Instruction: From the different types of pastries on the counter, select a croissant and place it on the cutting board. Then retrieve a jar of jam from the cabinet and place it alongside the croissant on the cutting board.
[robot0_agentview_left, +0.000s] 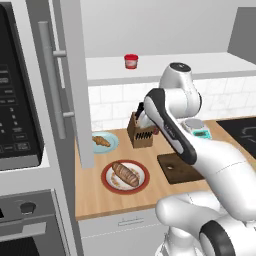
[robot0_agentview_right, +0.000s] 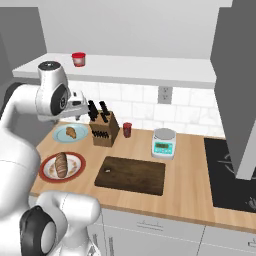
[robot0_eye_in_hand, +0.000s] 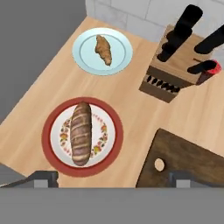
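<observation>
Left base view looks forward and down from behind the arm, open cabinet door (robot0_agentview_left: 75, 80) close on its left. Right base view faces the same counter (robot0_agentview_right: 190, 175) from the other flank. Hand view stares straight down from above, gripper (robot0_eye_in_hand: 111, 178) wide, croissant (robot0_eye_in_hand: 103, 49) and loaf (robot0_eye_in_hand: 81, 132) ahead of its fingertips. All three share the cutting board (robot0_agentview_right: 131, 175).

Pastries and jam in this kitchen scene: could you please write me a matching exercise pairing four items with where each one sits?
Things:
1. croissant
2. scored loaf
3. jar of jam
4. cutting board

Places:
A. on the red-rimmed plate
B. on the white cabinet shelf
C. on the counter, in front of the scale
D. on the pale blue plate

Pairs: 1-D, 2-A, 3-B, 4-C
</observation>
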